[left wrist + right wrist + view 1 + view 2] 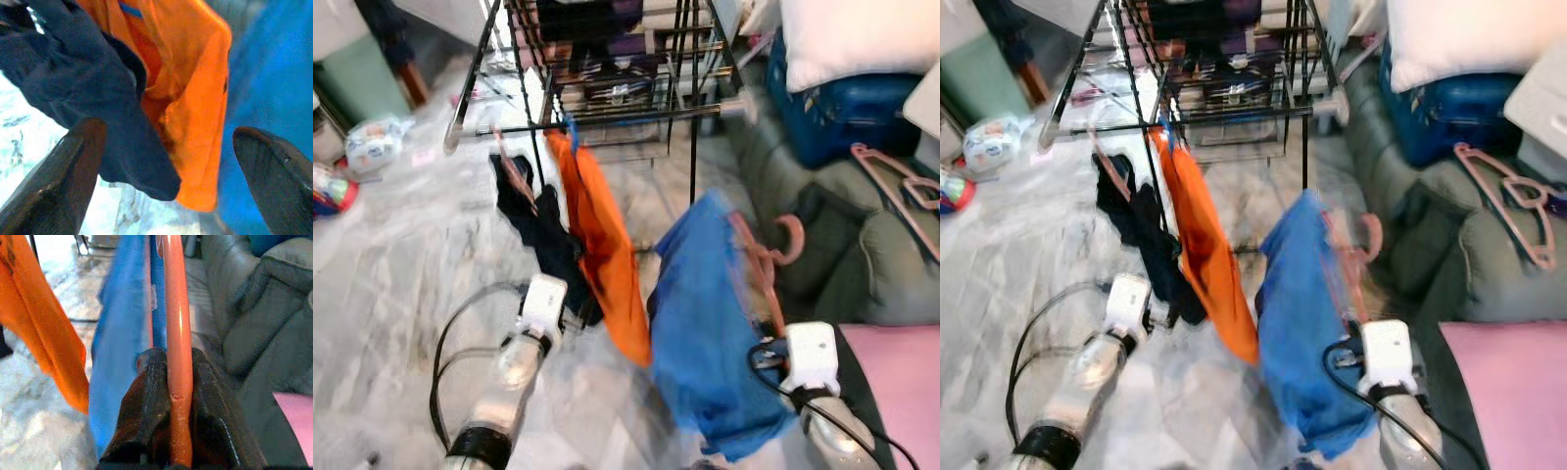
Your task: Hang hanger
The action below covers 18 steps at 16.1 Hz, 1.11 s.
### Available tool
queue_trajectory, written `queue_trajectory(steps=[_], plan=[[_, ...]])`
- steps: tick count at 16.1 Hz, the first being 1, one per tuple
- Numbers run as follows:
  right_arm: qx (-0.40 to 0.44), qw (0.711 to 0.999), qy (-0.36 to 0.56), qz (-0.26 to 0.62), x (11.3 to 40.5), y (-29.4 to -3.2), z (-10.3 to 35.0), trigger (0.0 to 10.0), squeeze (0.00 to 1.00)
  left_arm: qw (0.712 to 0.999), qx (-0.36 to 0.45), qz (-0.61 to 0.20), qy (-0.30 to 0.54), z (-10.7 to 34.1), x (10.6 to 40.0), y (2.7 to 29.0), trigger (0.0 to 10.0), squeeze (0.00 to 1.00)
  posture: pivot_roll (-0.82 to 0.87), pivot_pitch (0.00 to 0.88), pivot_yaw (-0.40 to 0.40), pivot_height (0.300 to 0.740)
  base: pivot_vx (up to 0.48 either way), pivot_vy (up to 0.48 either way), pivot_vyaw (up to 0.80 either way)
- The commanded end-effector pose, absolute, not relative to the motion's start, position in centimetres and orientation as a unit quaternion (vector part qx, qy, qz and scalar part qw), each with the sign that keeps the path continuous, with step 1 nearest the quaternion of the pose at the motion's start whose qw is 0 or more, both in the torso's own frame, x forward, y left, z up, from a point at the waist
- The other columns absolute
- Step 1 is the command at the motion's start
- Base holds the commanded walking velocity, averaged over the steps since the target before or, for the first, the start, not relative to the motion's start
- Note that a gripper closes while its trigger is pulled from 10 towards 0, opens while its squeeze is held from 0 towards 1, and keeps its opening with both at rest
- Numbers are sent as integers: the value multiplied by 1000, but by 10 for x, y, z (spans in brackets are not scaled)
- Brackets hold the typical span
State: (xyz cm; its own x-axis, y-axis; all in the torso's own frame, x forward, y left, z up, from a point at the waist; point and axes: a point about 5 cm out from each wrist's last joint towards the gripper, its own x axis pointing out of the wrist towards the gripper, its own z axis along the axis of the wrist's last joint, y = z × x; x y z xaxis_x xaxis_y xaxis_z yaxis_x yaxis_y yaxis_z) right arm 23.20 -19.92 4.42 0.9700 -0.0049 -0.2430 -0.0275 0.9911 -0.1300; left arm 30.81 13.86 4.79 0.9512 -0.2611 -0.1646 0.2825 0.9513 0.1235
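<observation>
**A:** Head view first. Closest to the camera are the two arms: left gripper low by the dark clothes, right gripper beside the blue shirt. The shirt is on a pink hanger, hook end up, held out in the air near the sofa. The rack is further ahead, with an orange shirt and a dark garment already hanging off its near rail. The picture is pretty blurry.

**B:** Left wrist view?

**A:** Both fingers are spread wide with nothing between them. They point at the dark garment, the orange shirt beside it and the blue one past that.

**B:** And the right wrist?

**A:** The fingers are pinched tight on the hanger's pink bar, which runs straight up between them. Blue cloth hangs alongside it, with the sofa behind.

**B:** So what could go wrong?

**A:** My guess is the hook misses the rail. It's a thin rail, well apart from the hook right now, and the swinging shirt could snag on the orange one. The bar is smooth too, so it might twist in that pinch and turn the hook off line. There are spare hangers on the sofa, but a drop means the shirt hits the floor.
</observation>
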Motion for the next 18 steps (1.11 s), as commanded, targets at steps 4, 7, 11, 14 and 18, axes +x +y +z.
queue_trajectory(steps=[4,7,11,14,18], plan=[[-65,990,119,28,244,-187,43,10000,0,988,73,-103,84,43,310,149,10000,0,-104,20,30,740,0,0,0],[-61,991,116,30,251,-183,44,10000,0,989,61,-105,86,43,313,150,10000,0,-112,20,45,740,0,0,0],[-54,991,122,28,245,-177,37,10000,0,986,67,-119,93,40,312,147,10000,0,-139,27,61,740,0,0,0],[-51,990,126,26,242,-175,33,10000,0,986,60,-124,93,42,316,143,10000,0,-142,33,64,740,0,0,0],[-42,992,121,17,239,-180,34,10000,0,984,62,-131,100,36,311,144,10000,0,-147,50,70,740,0,380,0]])
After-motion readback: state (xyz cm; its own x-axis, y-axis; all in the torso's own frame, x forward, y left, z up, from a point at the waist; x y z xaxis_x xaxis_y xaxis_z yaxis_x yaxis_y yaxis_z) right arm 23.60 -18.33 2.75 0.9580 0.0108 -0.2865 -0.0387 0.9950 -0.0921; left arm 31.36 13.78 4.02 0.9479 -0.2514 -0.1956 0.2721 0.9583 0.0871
